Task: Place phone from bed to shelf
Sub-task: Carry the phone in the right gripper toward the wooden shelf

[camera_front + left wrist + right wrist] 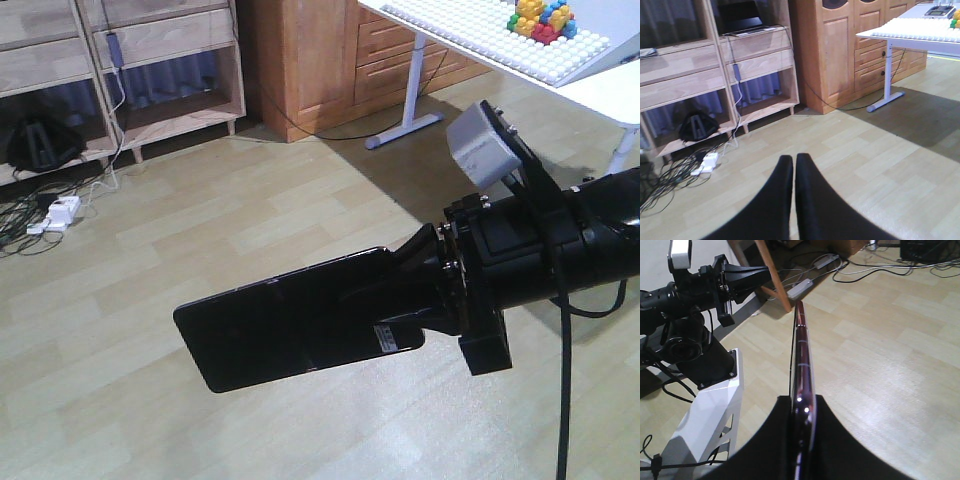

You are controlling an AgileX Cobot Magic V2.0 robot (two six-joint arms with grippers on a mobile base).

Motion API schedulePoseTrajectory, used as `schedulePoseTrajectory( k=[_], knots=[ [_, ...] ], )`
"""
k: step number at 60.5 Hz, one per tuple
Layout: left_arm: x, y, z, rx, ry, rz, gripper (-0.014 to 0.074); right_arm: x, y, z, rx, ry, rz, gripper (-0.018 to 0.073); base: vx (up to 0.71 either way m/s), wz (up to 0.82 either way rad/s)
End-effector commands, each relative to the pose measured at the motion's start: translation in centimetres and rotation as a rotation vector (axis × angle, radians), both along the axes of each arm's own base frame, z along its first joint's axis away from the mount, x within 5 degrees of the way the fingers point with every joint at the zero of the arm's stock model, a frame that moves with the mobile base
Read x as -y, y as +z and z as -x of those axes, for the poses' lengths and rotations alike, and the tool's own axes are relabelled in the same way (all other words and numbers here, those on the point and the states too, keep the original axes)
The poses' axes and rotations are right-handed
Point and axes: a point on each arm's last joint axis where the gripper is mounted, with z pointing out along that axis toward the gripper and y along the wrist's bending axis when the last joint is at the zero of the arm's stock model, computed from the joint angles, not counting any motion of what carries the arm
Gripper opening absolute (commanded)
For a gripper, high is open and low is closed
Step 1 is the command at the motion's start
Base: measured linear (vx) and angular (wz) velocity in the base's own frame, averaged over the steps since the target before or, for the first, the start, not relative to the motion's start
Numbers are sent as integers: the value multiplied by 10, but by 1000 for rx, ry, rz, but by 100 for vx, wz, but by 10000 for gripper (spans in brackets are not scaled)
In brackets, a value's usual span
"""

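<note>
The phone, black and glossy with a small white sticker near the held end, hangs on edge in the air over the wood floor. My right gripper is shut on that end and reaches in from the right. In the right wrist view the phone shows edge-on with a pinkish rim, pinched between the two black fingers. The light wooden shelf stands far off at the upper left; it also fills the left of the left wrist view. My left gripper is shut on nothing. The bed is out of view.
A grey laptop lies on an upper shelf board. Cables and a white power strip lie on the floor by the shelf. An orange-brown cabinet stands behind, and a white desk with a pegboard and toy blocks is at right.
</note>
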Motion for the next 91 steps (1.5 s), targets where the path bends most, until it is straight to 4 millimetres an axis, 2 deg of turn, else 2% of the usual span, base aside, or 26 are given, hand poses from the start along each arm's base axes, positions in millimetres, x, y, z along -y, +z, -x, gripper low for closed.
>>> schedulePoseTrajectory(
  k=[1, 91],
  knots=[
    [0, 15, 1, 106, -4, 15, 1, -3, 22, 12, 3, 56, -106, -2, 35, -14],
    [0, 15, 1, 106, -4, 15, 1, -3, 22, 12, 3, 56, -106, -2, 36, -6]
  ],
)
